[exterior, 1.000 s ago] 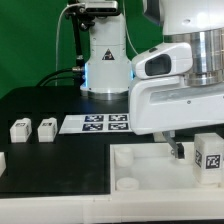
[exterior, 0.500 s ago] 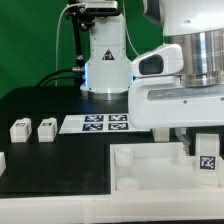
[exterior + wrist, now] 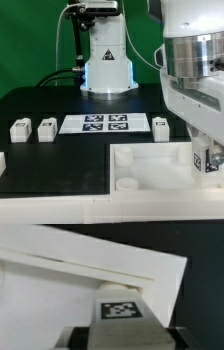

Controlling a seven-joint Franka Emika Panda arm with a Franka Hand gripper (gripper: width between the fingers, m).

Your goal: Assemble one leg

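My gripper [image 3: 203,158] is shut on a leg [image 3: 211,161], a chunky white block with a square tag, and holds it over the right corner of the large white tray-like piece [image 3: 150,160]. In the wrist view the leg [image 3: 122,308] sits between my two dark fingers [image 3: 76,338], its far end at the corner of the tray-like piece [image 3: 50,291]. Whether the leg's end is seated in a socket is hidden. Three other legs lie on the black table: two on the exterior view's left [image 3: 20,129] [image 3: 46,128] and one beside the marker board [image 3: 160,126].
The marker board [image 3: 95,123] lies flat behind the tray-like piece. The robot's base [image 3: 103,60] stands at the back against a green backdrop. A round socket [image 3: 126,184] shows in the tray's near left corner.
The arm's wrist and upper body have turned and swung toward the exterior view's right, uncovering the leg beside the marker board. The held leg stays at about the same spot.
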